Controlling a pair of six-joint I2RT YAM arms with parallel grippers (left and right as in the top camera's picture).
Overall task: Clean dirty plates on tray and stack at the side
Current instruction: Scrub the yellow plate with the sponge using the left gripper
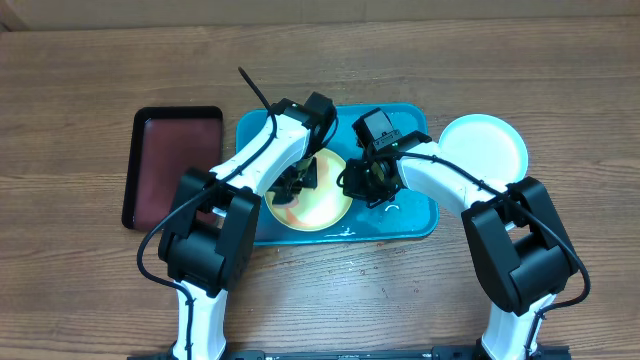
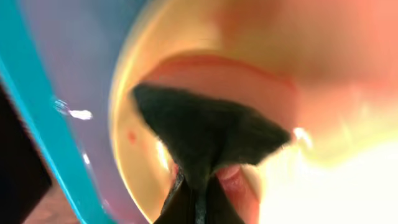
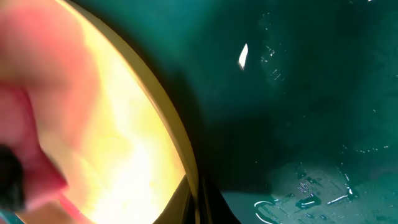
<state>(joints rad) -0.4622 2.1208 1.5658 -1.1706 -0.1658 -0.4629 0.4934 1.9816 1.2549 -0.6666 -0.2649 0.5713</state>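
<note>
A wooden table [image 1: 560,80] carries the bright cyan tray [image 1: 415,215]. The yellow-green plate [image 1: 325,210] lies in the tray's left half, with a red smear [image 2: 224,65] across its inside. The left gripper [image 1: 297,183] is directly above the plate, its jaws pinched on a dark fuzzy wad [image 2: 205,134] that presses on the plate. The right gripper [image 1: 368,185] sits at the plate's right edge (jaws closed, apparently on the rim). A pale plate [image 1: 485,150] rests on the table just right of the tray. A black tray [image 1: 170,160] lies to the left.
</note>
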